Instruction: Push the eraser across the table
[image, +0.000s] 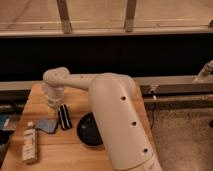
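The eraser (64, 117), a small black block with white stripes, lies on the light wooden table (60, 152) towards its left middle. My gripper (53, 103) hangs from the white wrist just behind and to the left of the eraser, close to its far end. I cannot tell if it touches the eraser. The big white arm (117, 120) reaches in from the lower right and hides the right part of the table.
A blue-grey flat pad (47, 125) lies right beside the eraser on its left. A white bottle (30, 143) lies near the front left edge. A black bowl (89, 131) sits right of the eraser, partly behind the arm. A dark wall runs behind the table.
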